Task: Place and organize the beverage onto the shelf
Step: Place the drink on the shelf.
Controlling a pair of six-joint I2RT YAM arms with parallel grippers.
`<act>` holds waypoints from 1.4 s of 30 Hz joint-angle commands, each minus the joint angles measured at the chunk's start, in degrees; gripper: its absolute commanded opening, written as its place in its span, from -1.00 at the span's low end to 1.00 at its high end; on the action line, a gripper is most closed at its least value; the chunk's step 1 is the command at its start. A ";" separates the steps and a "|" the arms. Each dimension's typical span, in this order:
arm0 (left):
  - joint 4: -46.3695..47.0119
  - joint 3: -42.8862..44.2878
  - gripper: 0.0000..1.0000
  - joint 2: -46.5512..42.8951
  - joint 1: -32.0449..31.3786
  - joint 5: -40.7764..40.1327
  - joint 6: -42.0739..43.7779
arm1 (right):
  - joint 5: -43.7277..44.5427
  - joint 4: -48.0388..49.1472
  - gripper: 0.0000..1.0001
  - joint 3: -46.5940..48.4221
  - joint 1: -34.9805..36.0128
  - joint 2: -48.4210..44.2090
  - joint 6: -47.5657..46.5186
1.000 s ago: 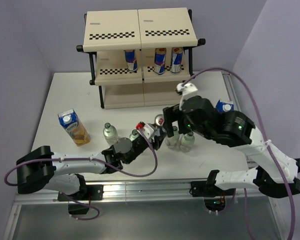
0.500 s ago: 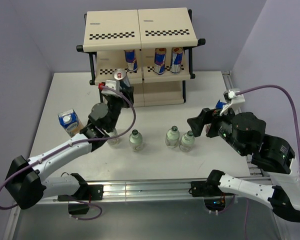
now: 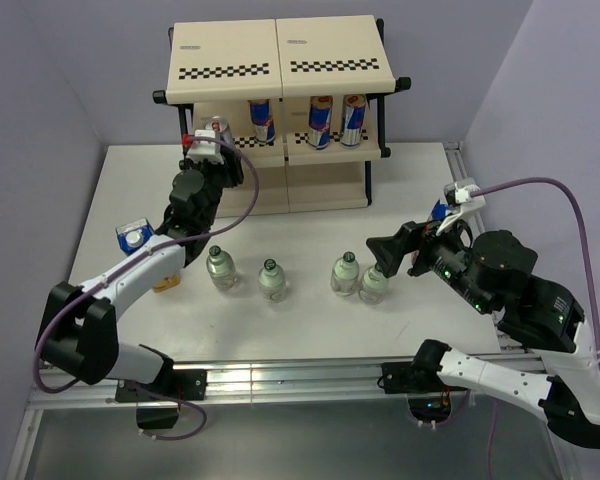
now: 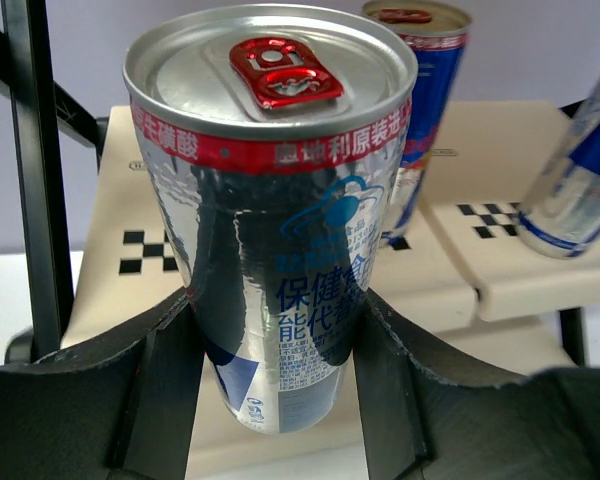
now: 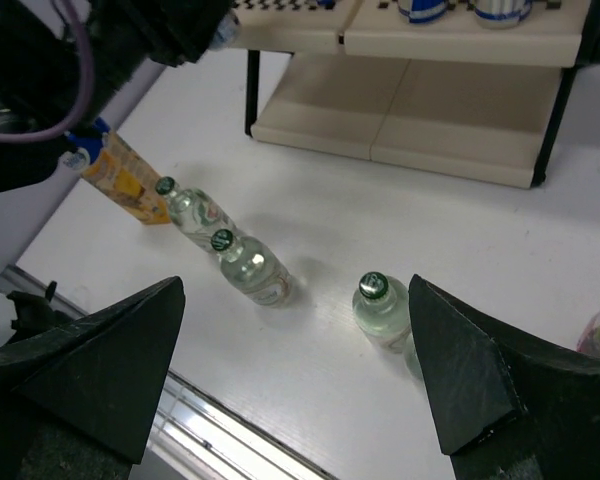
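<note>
One can (image 4: 270, 150) at the shelf (image 3: 280, 68)
Left gripper (image 4: 280, 345) clamps a slim silver can, red tab and band, blue print, upright at the middle tier's left end; right gripper (image 5: 295, 300) gapes empty above the bottles (image 3: 270, 280)

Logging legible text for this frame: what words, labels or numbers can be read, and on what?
"保健食": blue print on the can held in the left hand.
"利原装": white print on that can's red rim band; the neighbouring characters are unclear.
Fine print lower on the same can: too small to read.
Labels on the shelf cans and the carton: too blurred to read.
</note>
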 commanded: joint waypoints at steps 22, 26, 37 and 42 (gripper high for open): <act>12.40 12.23 -0.99 13.37 6.70 4.23 5.45 | -8.84 10.26 1.00 -4.49 -0.24 -2.08 -3.60; 12.93 13.54 -0.99 15.39 6.97 4.14 7.38 | -9.63 10.44 1.00 -4.67 -0.24 -2.17 -3.33; 11.96 14.34 -0.35 17.07 7.32 3.96 6.94 | -10.17 10.96 1.00 -4.23 -0.24 -1.29 -3.42; 11.27 13.90 0.17 17.24 7.32 3.61 7.38 | -10.60 10.96 1.00 -4.40 -0.24 -1.12 -3.51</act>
